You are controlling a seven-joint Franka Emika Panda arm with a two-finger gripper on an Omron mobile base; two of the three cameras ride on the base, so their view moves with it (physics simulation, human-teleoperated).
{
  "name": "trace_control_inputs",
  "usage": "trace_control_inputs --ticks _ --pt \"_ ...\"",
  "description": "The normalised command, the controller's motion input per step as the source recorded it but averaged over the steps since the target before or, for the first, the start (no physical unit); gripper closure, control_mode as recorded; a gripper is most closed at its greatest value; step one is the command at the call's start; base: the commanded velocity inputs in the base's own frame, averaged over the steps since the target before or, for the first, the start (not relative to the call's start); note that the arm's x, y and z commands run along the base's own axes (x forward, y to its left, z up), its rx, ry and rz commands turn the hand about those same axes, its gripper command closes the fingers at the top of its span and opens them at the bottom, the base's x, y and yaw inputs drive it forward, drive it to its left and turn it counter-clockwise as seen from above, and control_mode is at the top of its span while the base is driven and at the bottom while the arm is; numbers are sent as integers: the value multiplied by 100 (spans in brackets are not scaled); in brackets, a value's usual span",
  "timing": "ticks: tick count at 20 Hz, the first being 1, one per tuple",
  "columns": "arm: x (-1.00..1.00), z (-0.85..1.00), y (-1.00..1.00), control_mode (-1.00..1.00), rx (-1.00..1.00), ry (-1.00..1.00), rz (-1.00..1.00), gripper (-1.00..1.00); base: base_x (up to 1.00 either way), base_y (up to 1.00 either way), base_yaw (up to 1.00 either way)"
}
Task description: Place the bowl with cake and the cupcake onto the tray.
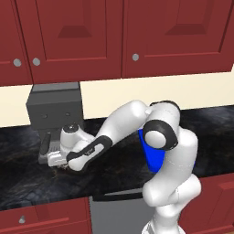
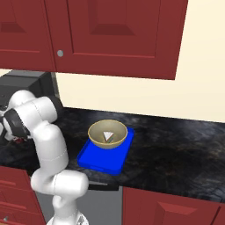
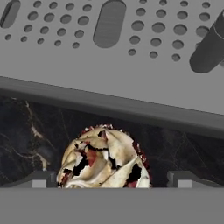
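While the bowl with cake (image 2: 107, 133) sat on the tray (image 2: 102, 161), the gripper (image 3: 111, 180) spread open around the cupcake (image 3: 105, 158) at six o'clock, poised to grasp.

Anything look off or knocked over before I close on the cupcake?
Nothing stands out. The bowl with cake sits level on the tray, and the cupcake is upright on the counter between the gripper fingertips.

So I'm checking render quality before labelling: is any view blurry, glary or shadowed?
Hand view: the cupcake looks jagged and blotchy, and the coffee machine is flat grey. Right base view: the tray is evenly lit, with no glare. Left base view: soft, low resolution.
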Motion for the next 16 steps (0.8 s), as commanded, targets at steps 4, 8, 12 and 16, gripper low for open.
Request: trace_control_inputs --ticks 4,8,12,16 --pt "0 0 3 -100 0 1 0 -100 0 0 0" --pt "0 0 4 -100 0 0 0 100 0 0 0" --pt "0 0 5 -100 0 0 0 100 0 0 0" --pt "0 0 0 -100 0 0 0 100 0 0 0"
